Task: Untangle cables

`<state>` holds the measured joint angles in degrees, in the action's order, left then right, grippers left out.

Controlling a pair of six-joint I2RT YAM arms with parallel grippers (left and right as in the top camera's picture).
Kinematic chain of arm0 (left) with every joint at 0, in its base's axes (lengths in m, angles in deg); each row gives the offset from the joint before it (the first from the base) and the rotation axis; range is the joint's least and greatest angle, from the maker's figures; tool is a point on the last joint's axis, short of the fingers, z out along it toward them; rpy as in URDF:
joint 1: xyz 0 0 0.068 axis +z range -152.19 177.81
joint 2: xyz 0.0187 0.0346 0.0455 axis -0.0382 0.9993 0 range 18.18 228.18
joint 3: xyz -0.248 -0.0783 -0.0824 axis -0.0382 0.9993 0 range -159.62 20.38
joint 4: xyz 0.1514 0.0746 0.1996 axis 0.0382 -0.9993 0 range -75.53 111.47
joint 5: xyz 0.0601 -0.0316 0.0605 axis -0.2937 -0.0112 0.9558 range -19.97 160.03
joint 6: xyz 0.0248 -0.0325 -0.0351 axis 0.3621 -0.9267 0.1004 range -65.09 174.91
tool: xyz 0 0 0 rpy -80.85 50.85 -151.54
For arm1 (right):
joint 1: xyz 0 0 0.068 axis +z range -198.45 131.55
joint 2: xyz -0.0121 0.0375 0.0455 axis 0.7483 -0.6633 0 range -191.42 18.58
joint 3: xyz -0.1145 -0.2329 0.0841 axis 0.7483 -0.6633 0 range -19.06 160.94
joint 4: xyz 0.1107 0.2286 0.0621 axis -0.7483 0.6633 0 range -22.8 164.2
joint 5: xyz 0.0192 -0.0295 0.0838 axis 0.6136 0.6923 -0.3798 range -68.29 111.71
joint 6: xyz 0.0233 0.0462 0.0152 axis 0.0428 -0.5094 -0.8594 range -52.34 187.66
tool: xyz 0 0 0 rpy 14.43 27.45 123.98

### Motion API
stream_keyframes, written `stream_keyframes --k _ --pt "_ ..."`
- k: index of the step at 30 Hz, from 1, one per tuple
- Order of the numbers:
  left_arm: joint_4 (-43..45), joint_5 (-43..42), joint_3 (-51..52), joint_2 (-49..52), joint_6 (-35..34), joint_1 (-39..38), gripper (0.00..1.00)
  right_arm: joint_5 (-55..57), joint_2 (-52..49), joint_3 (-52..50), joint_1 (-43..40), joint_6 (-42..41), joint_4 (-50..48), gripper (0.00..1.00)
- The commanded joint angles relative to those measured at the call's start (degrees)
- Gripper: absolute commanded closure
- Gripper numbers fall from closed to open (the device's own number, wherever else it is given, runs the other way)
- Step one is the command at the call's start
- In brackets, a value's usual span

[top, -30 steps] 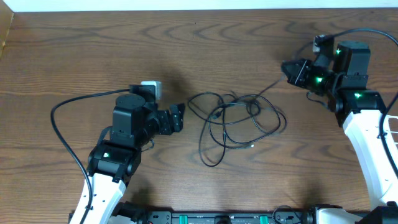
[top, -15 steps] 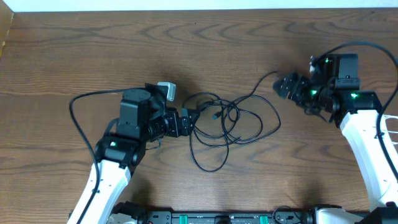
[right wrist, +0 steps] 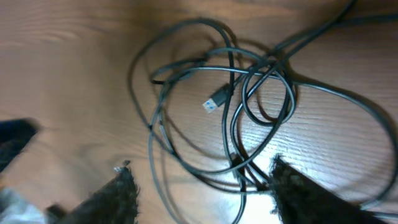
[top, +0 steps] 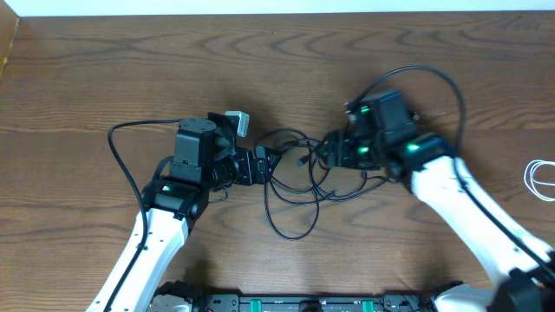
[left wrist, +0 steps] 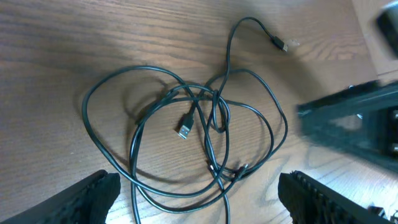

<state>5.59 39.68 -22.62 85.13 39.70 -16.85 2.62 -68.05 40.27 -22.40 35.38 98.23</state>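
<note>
Your right gripper (top: 325, 153) has swung to the cables' (top: 310, 173) 3 o'clock, left gripper (top: 264, 165) at 9, both spread apart.

Far side: bare brown wooden tabletop (top: 173, 61), open across the full width behind both arms.
Centre: flat tangle of thin black cables (top: 299, 178), filling the space between the two grippers.
Left of tangle: left gripper (top: 263, 163), fingers spread wide, tips at the tangle's edge, closing off that side.
Right of tangle: right gripper (top: 329, 152), fingers apart over the right-hand loops, its arm slanting to the lower right corner.
Near side: open wood below the lowest loop, between the arms.
Left flank: thick black arm wire (top: 143, 125) arching outward.
Above right arm: tall black wire loop (top: 416, 68).
Right edge: thin white cable (top: 531, 176), well apart from the tangle.
</note>
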Motion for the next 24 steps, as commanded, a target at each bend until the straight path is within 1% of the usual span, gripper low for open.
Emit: stream_keyframes --k 1,3,5,9,12,15,16,17,19,21,24 --pt "-0.2 -0.9 -0.7 -0.1 0.0 0.3 0.12 6.2 -4.3 -0.9 1.6 -2.6 -2.3 0.46" --pt "-0.1 -0.9 -0.7 -0.1 0.0 0.3 0.12 6.1 -7.0 -0.9 2.1 -3.0 -4.9 0.51" --pt "-0.1 -0.6 -0.7 -0.1 0.0 0.3 0.12 6.1 -10.0 -0.9 2.5 -5.1 -7.5 0.55" --pt "-0.2 -0.3 -0.7 -0.1 0.0 0.3 0.12 6.1 -15.1 -0.9 2.7 -7.6 -10.8 0.59" --pt "-0.3 -0.3 -0.7 -0.1 0.0 0.3 0.12 5.3 -18.4 -0.9 2.7 -10.0 -12.0 0.62" --pt "-0.3 -0.3 -0.7 -0.1 0.0 0.3 0.12 5.0 -20.5 -0.9 2.7 -11.9 -12.0 0.67" --pt "-0.3 -0.3 -0.7 -0.1 0.0 0.3 0.12 5.0 -21.2 -0.9 2.7 -11.9 -12.2 0.71" --pt "-0.3 -0.3 -0.7 -0.1 0.0 0.3 0.12 5.0 -21.6 -0.9 2.7 -11.9 -12.2 0.77" --pt "-0.3 -0.3 -0.7 -0.1 0.0 0.3 0.12 4.9 -22.0 -0.9 2.7 -11.9 -12.2 0.99" --pt "-0.3 -0.3 -0.7 -0.1 0.0 0.3 0.12 3.6 -21.8 -0.8 2.6 -11.6 -12.3 0.99" --pt "-0.4 -0.3 -0.7 -0.1 0.0 0.3 0.12 -0.4 -20.0 -0.4 1.7 -5.5 -13.8 0.99"
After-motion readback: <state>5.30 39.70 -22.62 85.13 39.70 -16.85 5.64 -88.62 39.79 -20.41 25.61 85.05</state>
